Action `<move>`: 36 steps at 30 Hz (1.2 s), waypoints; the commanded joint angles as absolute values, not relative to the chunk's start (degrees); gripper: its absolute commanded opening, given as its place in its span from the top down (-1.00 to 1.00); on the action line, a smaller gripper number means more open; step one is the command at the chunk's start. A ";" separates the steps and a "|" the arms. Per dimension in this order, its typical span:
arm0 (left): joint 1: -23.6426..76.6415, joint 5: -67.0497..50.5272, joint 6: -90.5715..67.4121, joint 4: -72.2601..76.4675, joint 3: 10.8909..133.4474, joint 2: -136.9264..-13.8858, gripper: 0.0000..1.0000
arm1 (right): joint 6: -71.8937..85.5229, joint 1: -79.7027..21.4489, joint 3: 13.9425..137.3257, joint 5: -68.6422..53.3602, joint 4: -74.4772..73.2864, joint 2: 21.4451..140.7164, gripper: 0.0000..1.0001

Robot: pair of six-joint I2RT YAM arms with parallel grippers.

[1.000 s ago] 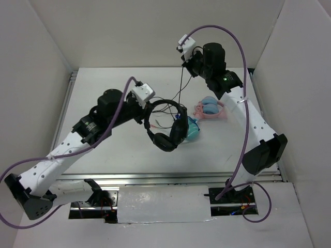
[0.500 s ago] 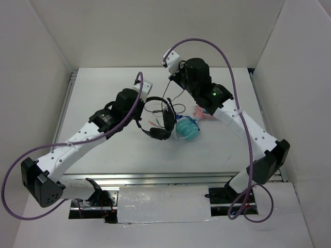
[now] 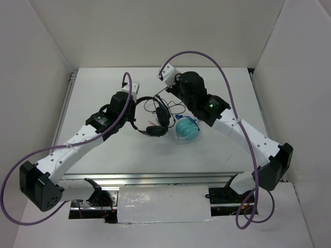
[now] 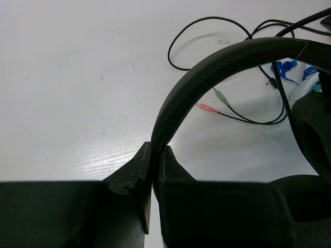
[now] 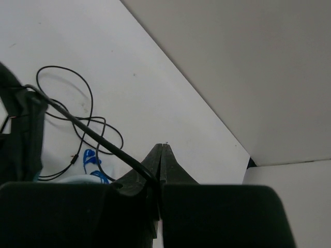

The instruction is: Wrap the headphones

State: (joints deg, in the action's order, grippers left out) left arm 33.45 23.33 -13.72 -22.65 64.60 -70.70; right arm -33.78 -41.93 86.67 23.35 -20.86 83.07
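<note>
White table (image 3: 155, 155) carries teal headphones (image 3: 186, 129) just beside the black headphones (image 3: 155, 130).

Black headphones (image 3: 155, 131), headband (image 4: 207, 70) arched upright (thin cable (image 5: 93, 133) unwound).

a teal pair of headphones (image 3: 186, 129) lies near the middle of the white table (image 3: 103, 93), a bit of blue cord (image 4: 283, 66) just beside it, plain white walls (image 3: 155, 31) on three sides.

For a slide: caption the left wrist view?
Left gripper clamps the black headphones by the headband; thin cable loops on the white table.
</note>
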 commanded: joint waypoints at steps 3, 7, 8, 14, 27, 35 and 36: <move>32.08 26.72 -16.70 -25.22 65.83 -74.70 1.00 | -33.31 -45.78 86.57 24.70 -13.18 76.47 1.00; 31.90 27.60 -17.66 -25.93 67.76 -78.56 1.00 | -33.93 -49.48 87.36 23.56 -14.67 77.25 1.00; 31.82 28.55 -18.28 -26.28 68.20 -79.18 1.00 | -33.66 -51.05 87.62 23.90 -15.20 78.21 1.00; 31.11 32.16 -20.74 -29.62 73.74 -83.23 1.00 | -31.73 -54.22 91.49 24.95 -19.95 84.88 1.00; 21.55 32.69 -30.14 -31.20 78.92 -82.27 1.00 | -11.36 -52.48 106.26 21.38 -36.20 92.99 0.96; 17.40 31.37 -35.24 -31.28 85.16 -81.47 1.00 | -2.83 -55.02 95.11 0.27 -26.64 88.16 0.81; 17.40 31.55 -35.68 -32.59 86.73 -81.56 1.00 | -2.38 -55.45 94.05 0.26 -25.06 88.07 0.81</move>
State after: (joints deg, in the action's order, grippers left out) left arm 18.50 28.71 -31.11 -33.15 82.41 -82.63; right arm -7.09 -53.41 95.88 7.97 -31.46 92.31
